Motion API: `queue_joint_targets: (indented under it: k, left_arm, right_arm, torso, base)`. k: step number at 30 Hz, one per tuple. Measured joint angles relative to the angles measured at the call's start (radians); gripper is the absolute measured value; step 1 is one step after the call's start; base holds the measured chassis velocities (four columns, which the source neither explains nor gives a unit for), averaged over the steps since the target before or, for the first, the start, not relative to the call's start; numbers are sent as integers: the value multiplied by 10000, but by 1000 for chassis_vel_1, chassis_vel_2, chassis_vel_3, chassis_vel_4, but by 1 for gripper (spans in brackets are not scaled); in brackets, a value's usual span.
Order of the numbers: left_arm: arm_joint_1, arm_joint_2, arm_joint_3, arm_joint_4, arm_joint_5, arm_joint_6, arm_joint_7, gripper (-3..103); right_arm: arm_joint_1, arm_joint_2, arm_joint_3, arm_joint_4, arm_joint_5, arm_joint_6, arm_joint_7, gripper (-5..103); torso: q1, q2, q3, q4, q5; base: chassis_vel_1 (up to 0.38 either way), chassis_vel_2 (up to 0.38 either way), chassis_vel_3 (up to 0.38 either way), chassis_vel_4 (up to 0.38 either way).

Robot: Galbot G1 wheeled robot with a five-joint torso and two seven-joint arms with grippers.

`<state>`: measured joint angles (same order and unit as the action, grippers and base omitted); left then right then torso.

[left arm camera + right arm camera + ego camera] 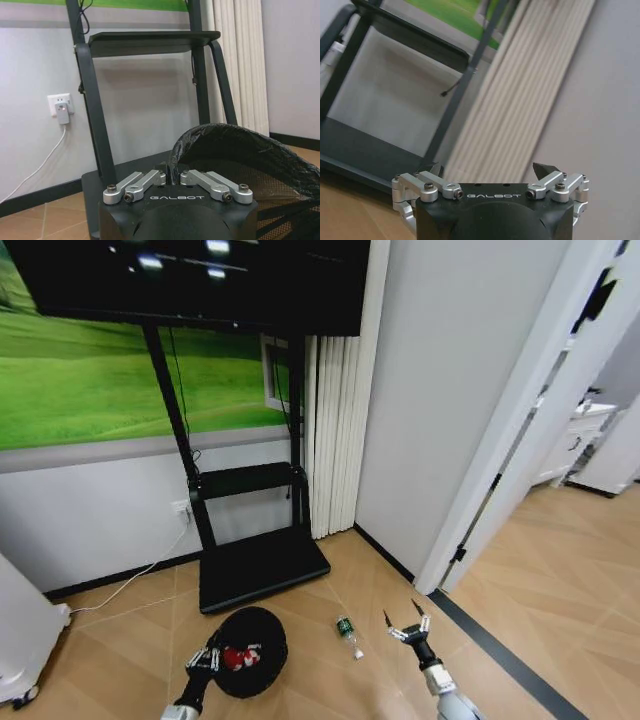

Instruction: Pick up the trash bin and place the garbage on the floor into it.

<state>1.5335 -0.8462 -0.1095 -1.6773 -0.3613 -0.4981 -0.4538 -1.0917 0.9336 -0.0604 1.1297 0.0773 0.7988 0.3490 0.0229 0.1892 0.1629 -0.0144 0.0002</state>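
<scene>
**Helper:** Where is the trash bin?

**Me:** I see the trash bin [248,651] low in my head view, on the wood floor [330,590] just in front of the flat black base of the TV stand [260,565]. It is tipped so I look right into its mouth. There is a black bag inside it. In the left wrist view the bagged rim [225,145] curves up right past the fingers.

**Helper:** What is your left gripper doing?

**Me:** My left gripper [207,659] is pinched tight on the near left rim of the bin. In the left wrist view the two fingers [150,180] close on the rim with only a small gap.

**Helper:** Is any garbage in there?

**Me:** Yes. Red-and-white garbage [238,656] lies inside the bin, near the side I am holding. I cannot tell if it is one piece or two.

**Helper:** And the bottle?

**Me:** The small clear bottle [348,636] with the green label lies on the floor. It is between the bin and my right gripper, and touches neither.

**Helper:** The right gripper?

**Me:** My right gripper [404,618] is up off the floor, near the bottle. Its fingers are spread wide and hold nothing. Behind it in the right wrist view I see pale curtains [530,100].
</scene>
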Motion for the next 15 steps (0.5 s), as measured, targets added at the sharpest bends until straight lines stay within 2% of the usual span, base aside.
queue_joint_targets:
  k: [4, 6, 15]
  left_arm:
    - [269, -5, -162, -70, 1, -92, 91, 7]
    - [393, -5, -260, -75, -99, -99, 130, 7]
    - [355, -200, -190, 116, -13, -134, 101, 7]
  right_arm:
    - [530, 158, -785, -141, 213, 0, 55, 100]
    - [662, 213, -1023, -231, 269, 0, 53, 100]
    - [686, 230, -983, -400, 431, -1, -122, 100]
  torso:
    - [0, 0, 3, 2, 1]
    - [0, 4, 6, -6, -3]
    - [4, 20, 14, -6, -2]
  base:
    - [0, 0, 0, 0]
    - [0, 0, 0, 0]
    - [0, 0, 0, 0]
